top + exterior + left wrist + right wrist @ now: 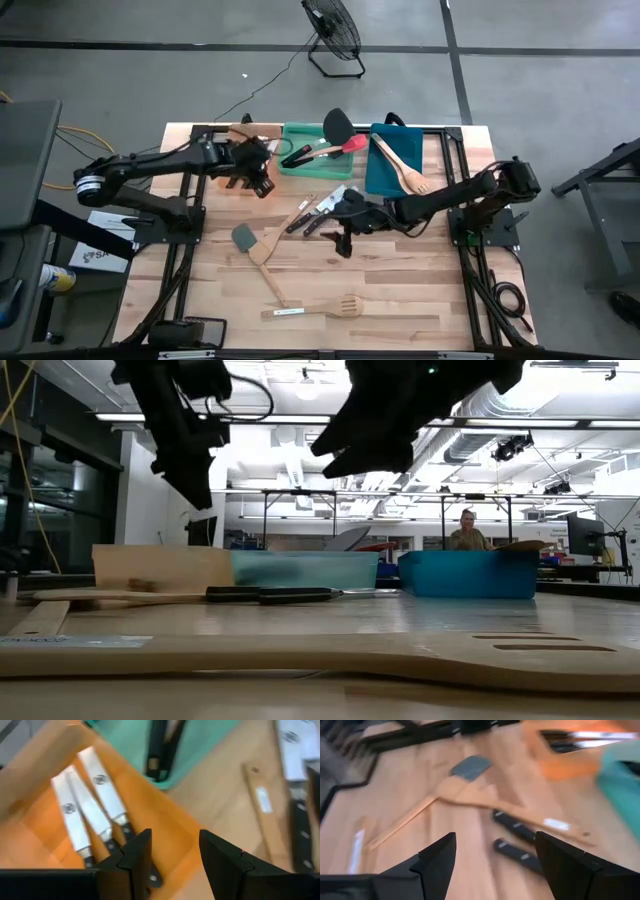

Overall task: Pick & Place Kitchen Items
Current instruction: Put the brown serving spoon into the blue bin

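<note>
Even overhead lighting, soft shadows. Ceiling strip lights point(300, 422) glaring at 12 o'clock in low view, arms silhouetting. Both wrist views motion-blurring; foreground wooden turner point(330, 658) defocusing.

No word, brand or number can be read anywhere. The two outer steel blades of the black-handled knives point(95, 807) lying in the orange rectangular tray point(165, 827) each carry a small dark round mark, possibly a maker's stamp, too blurred to make out. A pale wooden utensil handle point(265, 815) on the table bears a white sticker, and the long slotted wooden turner point(310, 310) near the table's front has a similar white label; neither is legible.
</note>
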